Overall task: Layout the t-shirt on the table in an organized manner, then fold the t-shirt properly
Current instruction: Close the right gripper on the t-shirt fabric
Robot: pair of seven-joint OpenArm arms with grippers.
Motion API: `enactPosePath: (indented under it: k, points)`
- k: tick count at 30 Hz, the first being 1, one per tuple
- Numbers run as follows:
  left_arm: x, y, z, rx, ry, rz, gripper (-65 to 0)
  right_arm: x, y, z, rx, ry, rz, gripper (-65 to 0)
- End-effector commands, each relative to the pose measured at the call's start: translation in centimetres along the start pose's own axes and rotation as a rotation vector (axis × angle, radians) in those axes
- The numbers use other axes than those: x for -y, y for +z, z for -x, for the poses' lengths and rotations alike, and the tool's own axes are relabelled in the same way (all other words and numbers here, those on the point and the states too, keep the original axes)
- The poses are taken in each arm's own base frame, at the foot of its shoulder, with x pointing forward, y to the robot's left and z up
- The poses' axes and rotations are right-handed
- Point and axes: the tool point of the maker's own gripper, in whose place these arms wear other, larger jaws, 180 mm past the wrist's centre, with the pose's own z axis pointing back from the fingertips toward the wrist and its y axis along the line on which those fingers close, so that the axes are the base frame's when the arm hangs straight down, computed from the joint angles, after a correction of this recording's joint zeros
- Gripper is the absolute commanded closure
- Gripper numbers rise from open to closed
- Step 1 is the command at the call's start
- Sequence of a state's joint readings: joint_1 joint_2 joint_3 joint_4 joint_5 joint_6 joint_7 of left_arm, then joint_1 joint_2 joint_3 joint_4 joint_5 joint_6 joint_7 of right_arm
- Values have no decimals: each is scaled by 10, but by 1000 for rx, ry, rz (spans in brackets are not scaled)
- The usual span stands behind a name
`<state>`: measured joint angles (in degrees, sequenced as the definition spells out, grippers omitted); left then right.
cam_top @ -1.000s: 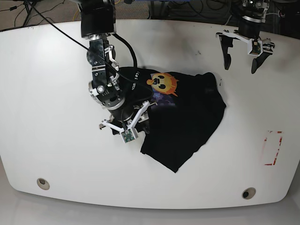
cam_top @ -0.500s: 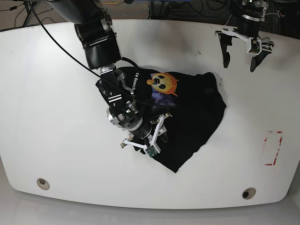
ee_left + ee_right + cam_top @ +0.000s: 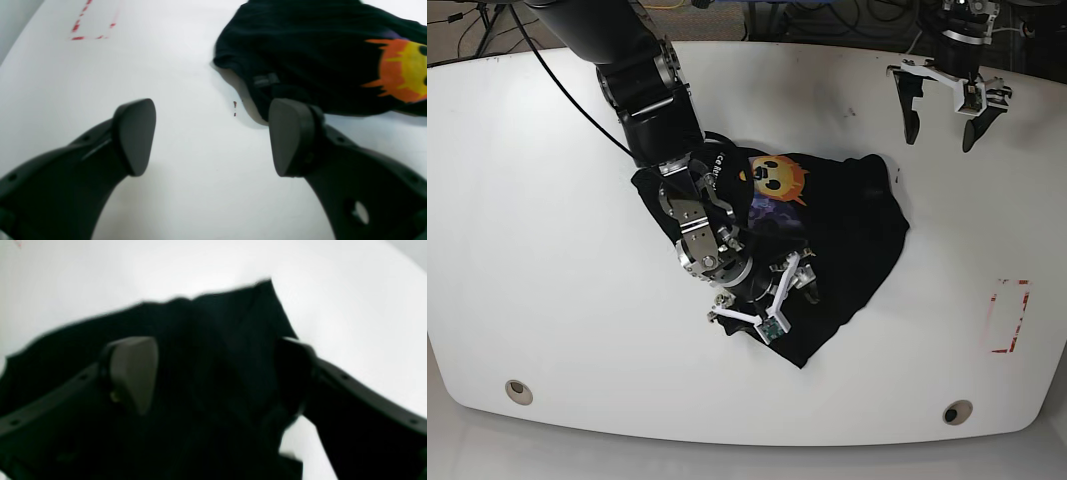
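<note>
Black, soft and limp, the t-shirt sits bunched on the bench; we'd pinch its near hem corner, both grippers gaping empty.

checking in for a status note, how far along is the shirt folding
Early. Nothing is done: the t-shirt lies bunched on the table, not spread flat. In hand: the right gripper hovers open over its lower edge. The left gripper waits open. Spreading and folding remain.

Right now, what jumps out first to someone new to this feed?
The black t-shirt crumpled mid-table, its orange cartoon face showing near the far edge. The right claw hangs open over the shirt's near corner, holding nothing. The left claw hovers open near the table's far edge, off the cloth.
</note>
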<state>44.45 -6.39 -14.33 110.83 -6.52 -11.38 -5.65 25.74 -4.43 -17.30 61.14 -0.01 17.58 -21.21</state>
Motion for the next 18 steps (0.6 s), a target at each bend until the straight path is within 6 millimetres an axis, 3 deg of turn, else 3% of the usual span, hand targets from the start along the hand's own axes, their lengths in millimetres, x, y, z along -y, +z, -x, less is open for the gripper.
enactPosePath:
  k: [1, 9, 13, 18]
  points:
    - [0, 2, -9, 35, 0, 4, -501, 5, 1, -27, 67, 8, 12, -537]
    - [0, 2, -9, 35, 1, 3, -501, 32, 11, -3, 29, 9, 53, -537]
    - [0, 2, -9, 35, 1, 3, -501, 58, 22, 2, 44, -57, 91, -537]
    - [0, 1, -9, 38, 1, 3, -501, 75, 26, 14, 26, -105, 118, -539]
